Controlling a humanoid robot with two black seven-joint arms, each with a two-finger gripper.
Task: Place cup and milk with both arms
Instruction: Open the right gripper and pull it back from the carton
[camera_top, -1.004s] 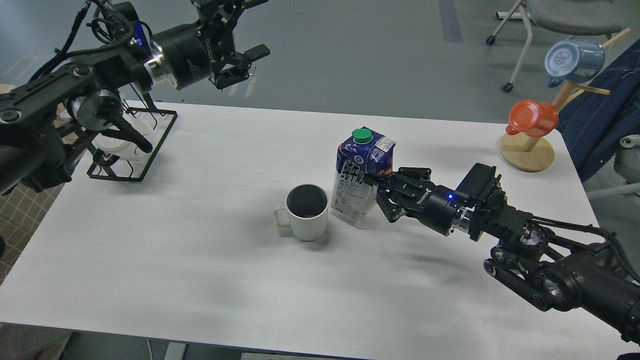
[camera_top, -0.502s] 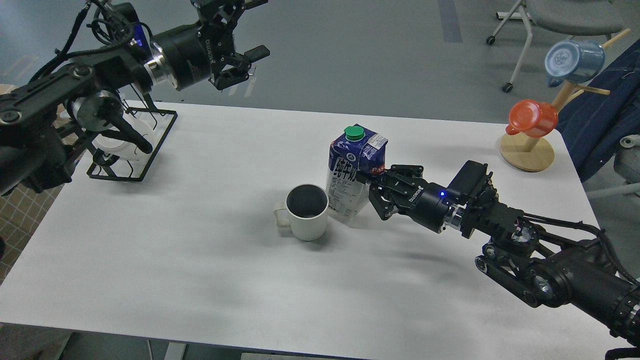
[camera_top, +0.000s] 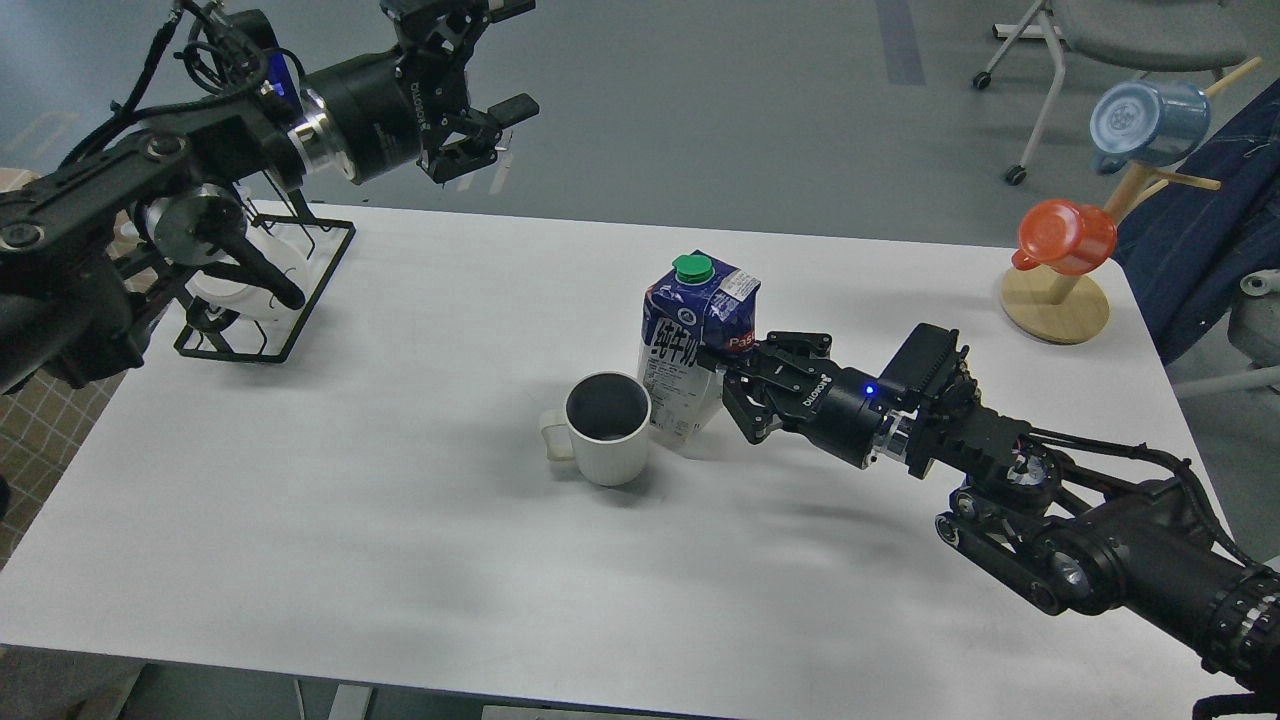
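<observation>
A blue and white milk carton (camera_top: 685, 345) with a green cap stands a little tilted at the middle of the white table (camera_top: 330, 480). My right gripper (camera_top: 728, 388) is shut on its right side. A white ribbed cup (camera_top: 607, 428), empty and dark inside, stands just left of the carton and touches it, with its handle pointing left. My left gripper (camera_top: 512, 55) is open and empty, raised high beyond the table's far left edge, well away from both objects.
A black wire rack (camera_top: 265, 290) holding a white item stands at the table's far left. A wooden mug tree (camera_top: 1055, 305) with a red cup (camera_top: 1066, 236) and a blue cup (camera_top: 1148, 122) stands far right. A chair (camera_top: 1130, 30) and dark cloth (camera_top: 1210, 200) lie beyond.
My right gripper has carried the milk carton to the left until it is against the cup. The cup has shifted slightly left. My left arm has barely moved.
</observation>
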